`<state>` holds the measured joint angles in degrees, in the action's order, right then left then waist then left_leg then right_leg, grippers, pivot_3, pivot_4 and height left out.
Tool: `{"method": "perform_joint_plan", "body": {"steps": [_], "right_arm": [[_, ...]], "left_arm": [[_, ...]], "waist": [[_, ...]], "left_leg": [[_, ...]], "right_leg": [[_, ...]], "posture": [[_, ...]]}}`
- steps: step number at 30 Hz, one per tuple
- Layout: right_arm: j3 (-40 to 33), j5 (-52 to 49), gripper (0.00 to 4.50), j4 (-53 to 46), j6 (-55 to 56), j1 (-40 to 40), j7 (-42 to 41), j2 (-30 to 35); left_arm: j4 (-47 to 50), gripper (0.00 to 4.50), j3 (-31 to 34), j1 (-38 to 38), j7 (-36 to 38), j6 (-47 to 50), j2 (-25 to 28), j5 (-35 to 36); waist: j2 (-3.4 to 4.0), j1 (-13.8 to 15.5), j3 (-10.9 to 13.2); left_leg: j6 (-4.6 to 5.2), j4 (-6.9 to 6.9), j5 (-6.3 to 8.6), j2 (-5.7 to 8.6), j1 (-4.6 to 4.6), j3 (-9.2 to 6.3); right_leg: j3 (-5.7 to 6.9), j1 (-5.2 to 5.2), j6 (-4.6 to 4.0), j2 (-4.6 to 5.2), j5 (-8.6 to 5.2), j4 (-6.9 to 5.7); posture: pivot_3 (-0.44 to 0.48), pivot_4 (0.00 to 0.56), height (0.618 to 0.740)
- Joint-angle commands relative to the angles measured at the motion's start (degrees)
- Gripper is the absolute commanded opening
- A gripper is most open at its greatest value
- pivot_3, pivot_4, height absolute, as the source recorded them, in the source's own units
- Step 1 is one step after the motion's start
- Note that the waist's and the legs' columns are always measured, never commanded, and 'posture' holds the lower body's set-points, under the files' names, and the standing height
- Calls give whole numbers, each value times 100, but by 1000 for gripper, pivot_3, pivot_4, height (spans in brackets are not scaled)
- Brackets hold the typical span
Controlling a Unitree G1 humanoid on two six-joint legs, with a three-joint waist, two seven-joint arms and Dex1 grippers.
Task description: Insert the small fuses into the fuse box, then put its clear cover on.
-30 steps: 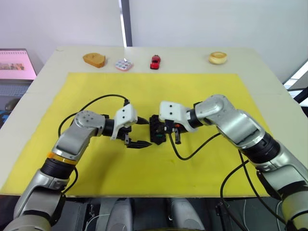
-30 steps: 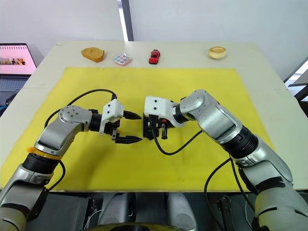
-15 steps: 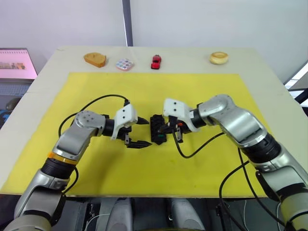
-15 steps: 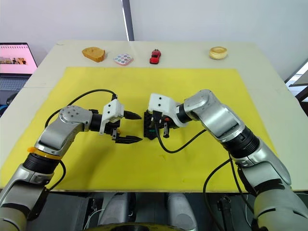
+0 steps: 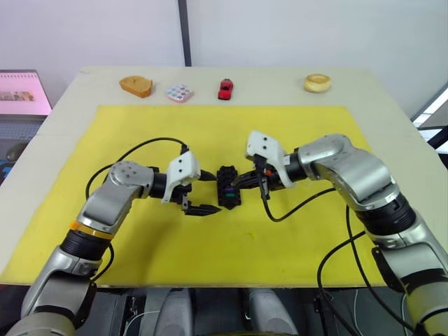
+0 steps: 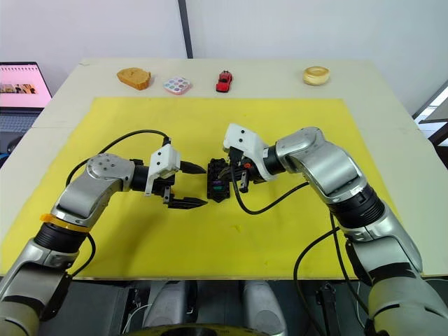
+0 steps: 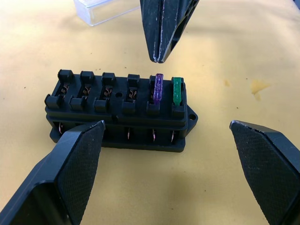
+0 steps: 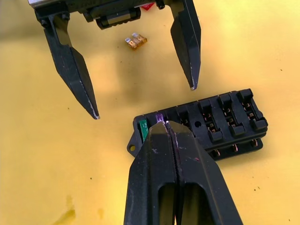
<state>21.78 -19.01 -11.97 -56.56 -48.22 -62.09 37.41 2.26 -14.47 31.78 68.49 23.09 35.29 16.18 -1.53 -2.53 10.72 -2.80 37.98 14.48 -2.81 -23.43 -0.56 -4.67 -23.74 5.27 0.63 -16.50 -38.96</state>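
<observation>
The black fuse box (image 7: 119,110) lies on the yellow mat between my two grippers. A purple fuse (image 7: 159,87) and a green fuse (image 7: 177,89) stand side by side in the end slots of one row. My right gripper (image 5: 239,184) is shut, its tip just above the purple fuse and apart from it, with nothing showing between its fingers (image 8: 164,154). My left gripper (image 5: 214,192) is open on the box's other side, stopping short of it without touching. An amber fuse (image 8: 136,42) lies loose on the mat beyond the left gripper. The clear cover (image 7: 105,9) lies on the mat behind the right gripper.
Along the table's far edge sit a toast-like piece (image 5: 136,86), a dotted white tile (image 5: 180,93), a red toy car (image 5: 225,89) and a doughnut-like ring (image 5: 317,83). A laptop screen (image 5: 24,92) stands off the table's left side. The yellow mat (image 5: 224,238) covers the near table.
My right gripper has risen a little off the fuse box, and the purple fuse now shows in its slot. The left gripper has not moved.
</observation>
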Motion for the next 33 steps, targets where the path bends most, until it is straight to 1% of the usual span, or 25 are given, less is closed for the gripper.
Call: {"method": "perform_joint_plan", "body": {"steps": [1,17,23,33], "right_arm": [[-110,-52,17,-70,42,-88,84,-69],[202,77,17,147,248,-26,197,-204],[538,492,17,331,639,142,201,-19],[791,912,17,612,1074,375,146,137]], "left_arm": [[52,4500,84,107,0,-117,-20,-1],[119,4500,105,40,-57,-79,-16,-22],[129,4500,94,28,-55,-99,-6,-33],[90,4500,86,62,-30,-133,-11,-50]], "waist": [[0,0,0],[0,-1,1],[0,1,1],[0,1,0]], "left_leg": [[0,0,0,0,0,0],[0,-2,0,0,-2,0],[0,-2,0,0,-2,1],[0,-2,0,0,1,1]], "right_leg": [[0,0,0,0,0,0],[0,-3,0,0,0,0],[0,-3,0,0,0,0],[-1,1,0,0,0,0]], "posture": [[0,150,740],[0,150,740],[0,150,740],[0,150,740]]}}
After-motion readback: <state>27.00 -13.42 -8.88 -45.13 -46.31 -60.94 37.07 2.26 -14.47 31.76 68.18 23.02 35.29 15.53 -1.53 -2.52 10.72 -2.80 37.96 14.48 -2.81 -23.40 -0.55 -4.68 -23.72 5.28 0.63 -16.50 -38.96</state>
